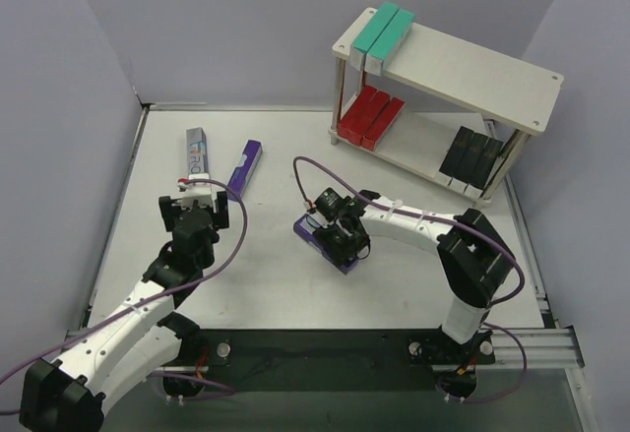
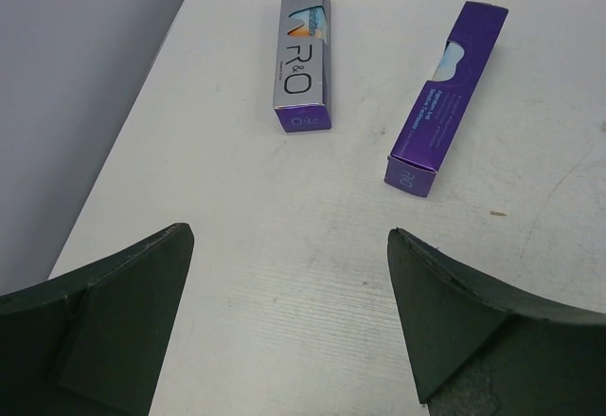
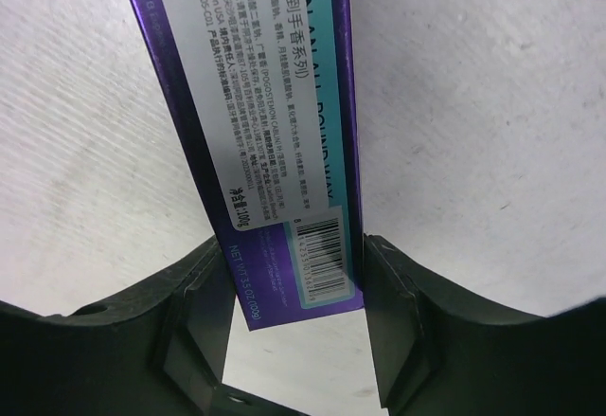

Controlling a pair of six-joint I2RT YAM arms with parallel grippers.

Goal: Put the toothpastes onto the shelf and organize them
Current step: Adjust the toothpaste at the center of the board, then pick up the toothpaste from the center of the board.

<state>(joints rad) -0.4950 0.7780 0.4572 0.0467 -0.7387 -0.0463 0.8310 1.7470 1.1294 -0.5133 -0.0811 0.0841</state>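
My right gripper is near the table's middle, shut on the near end of a purple toothpaste carton that lies on the table; both fingers press its long sides. Further left, my left gripper hangs wide open over bare table, holding nothing. Ahead of it lie a silver-faced carton and another purple carton. The shelf stands at the far right. It holds two teal cartons on top, with red cartons and black cartons below.
Grey walls close in the table on the left, back and right. The shelf's thin pale legs stand at its corners. A purple cable loops above the right arm's wrist.
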